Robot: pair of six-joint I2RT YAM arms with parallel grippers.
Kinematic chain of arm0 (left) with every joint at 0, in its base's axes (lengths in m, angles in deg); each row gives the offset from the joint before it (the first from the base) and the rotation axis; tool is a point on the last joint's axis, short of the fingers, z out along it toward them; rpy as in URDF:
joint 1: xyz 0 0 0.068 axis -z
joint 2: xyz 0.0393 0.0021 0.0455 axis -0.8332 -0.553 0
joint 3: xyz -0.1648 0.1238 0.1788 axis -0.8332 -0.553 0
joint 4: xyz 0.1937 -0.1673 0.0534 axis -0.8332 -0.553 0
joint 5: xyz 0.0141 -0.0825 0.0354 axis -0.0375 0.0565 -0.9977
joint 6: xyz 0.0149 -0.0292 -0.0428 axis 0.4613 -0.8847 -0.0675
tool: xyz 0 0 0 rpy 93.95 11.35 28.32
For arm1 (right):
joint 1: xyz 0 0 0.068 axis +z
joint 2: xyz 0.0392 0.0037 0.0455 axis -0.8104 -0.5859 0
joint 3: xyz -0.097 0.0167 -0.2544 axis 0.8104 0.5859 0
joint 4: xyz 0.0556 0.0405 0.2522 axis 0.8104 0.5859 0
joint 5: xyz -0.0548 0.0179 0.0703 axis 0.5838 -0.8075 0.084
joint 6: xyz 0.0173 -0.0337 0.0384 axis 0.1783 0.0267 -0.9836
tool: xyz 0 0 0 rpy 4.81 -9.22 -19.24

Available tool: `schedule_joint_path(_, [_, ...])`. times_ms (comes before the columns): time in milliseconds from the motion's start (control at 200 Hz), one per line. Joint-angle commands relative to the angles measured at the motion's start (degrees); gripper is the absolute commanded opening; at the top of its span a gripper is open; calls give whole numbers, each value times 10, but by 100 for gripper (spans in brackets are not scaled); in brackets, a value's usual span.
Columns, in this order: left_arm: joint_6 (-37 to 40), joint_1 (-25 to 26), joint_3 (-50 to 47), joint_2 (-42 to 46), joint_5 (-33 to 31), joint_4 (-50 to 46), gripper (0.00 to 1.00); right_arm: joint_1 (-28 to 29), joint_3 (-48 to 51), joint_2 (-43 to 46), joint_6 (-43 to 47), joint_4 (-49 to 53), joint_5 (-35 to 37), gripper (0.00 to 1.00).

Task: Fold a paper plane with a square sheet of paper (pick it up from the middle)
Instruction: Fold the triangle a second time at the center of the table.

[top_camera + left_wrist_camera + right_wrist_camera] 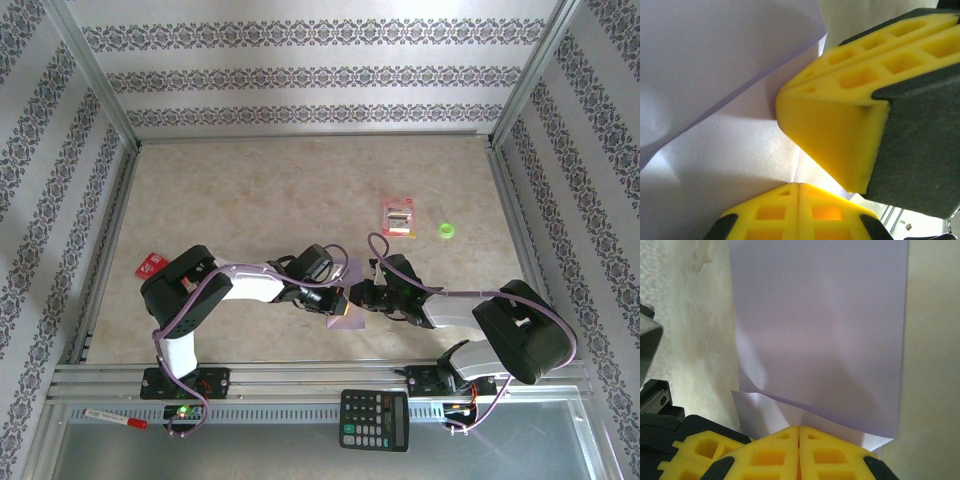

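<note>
The square sheet of paper (348, 316), pale lavender, lies low between the two arms near the table's front, partly folded over on itself. In the right wrist view the paper (820, 330) has its upper layer bent back, and the lower layer runs into my right gripper (799, 428), whose jaws are pressed together on it. In the left wrist view my left gripper (798, 184) is shut on the paper (715, 60) along a crease. The right gripper's yellow fingers (840, 135) sit close beside it. Seen from above, the left gripper (338, 296) and the right gripper (357, 297) almost touch.
A red-and-white packet (398, 217) and a small green ring (446, 231) lie at the right rear. A red card (151, 265) sits by the left arm. A calculator (374, 419) and a marker (115, 418) rest on the front metal shelf.
</note>
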Motion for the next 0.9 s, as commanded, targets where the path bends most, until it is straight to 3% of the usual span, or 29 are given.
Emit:
schedule_joint_path(0, [11,-2,-37,10,4,-35,0,-3,17,-19,-3,82,40,8])
schedule_joint_path(315, [12,14,-90,63,15,-43,1,0,8,-47,-4,82,40,8])
schedule_joint_path(490, [5,12,-64,85,-8,-38,3,4,-1,-46,2,81,32,8])
schedule_joint_path(659, [-26,-8,-71,112,-24,9,7,4,-20,-23,22,98,13,8])
schedule_joint_path(894, [-22,-44,-88,141,-32,3,10,-4,-49,49,54,141,-15,13])
